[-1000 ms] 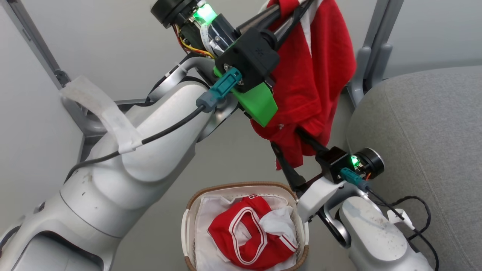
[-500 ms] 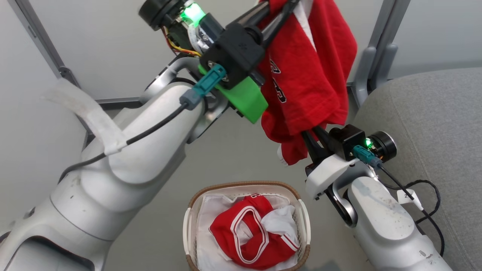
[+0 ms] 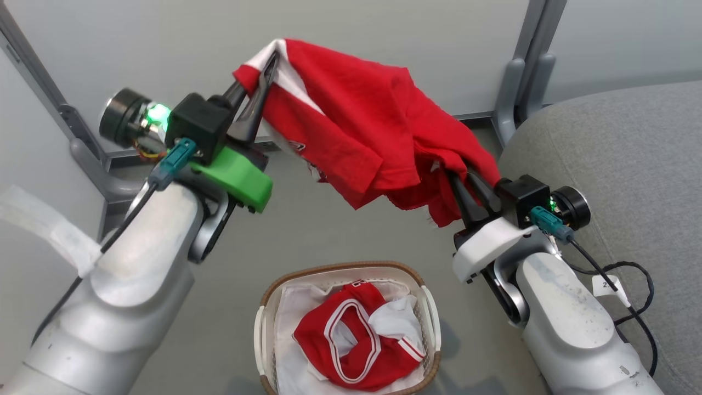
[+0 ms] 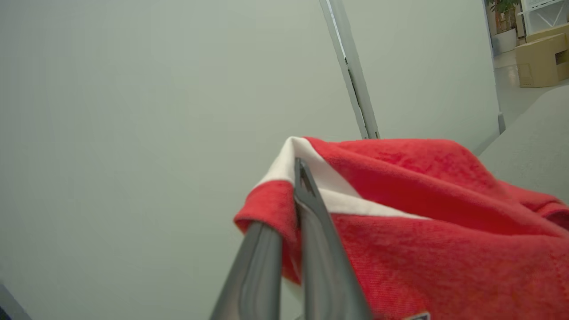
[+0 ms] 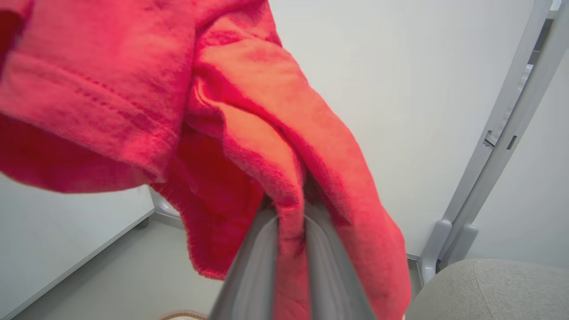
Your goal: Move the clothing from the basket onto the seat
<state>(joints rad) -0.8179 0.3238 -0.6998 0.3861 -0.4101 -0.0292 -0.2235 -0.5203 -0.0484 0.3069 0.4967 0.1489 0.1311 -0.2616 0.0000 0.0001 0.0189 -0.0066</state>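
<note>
Since a second ago the left arm has swung out left. The shirt (image 3: pixel 362 126), which hung bunched, is now stretched between both sets of jaws. The right jaws were wide then and have since closed.

Left jaws: shut, pinching the white-striped corner at the shirt's upper end (image 4: pixel 306 178).

Right jaws: shut on a red fold at the lower end (image 5: pixel 289 213), with cloth draped over them.

The shirt is in the air, sagging mid-span and touching nothing else.

The basket (image 3: pixel 340 269) sits on the floor (image 3: pixel 307 230) below the span, between the two sets of jaws. A second garment (image 3: pixel 351 340) lies in it on the white lining (image 3: pixel 293 312).

The seat (image 3: pixel 614 153) is just right of the right jaws, and the shirt is not on it.
</note>
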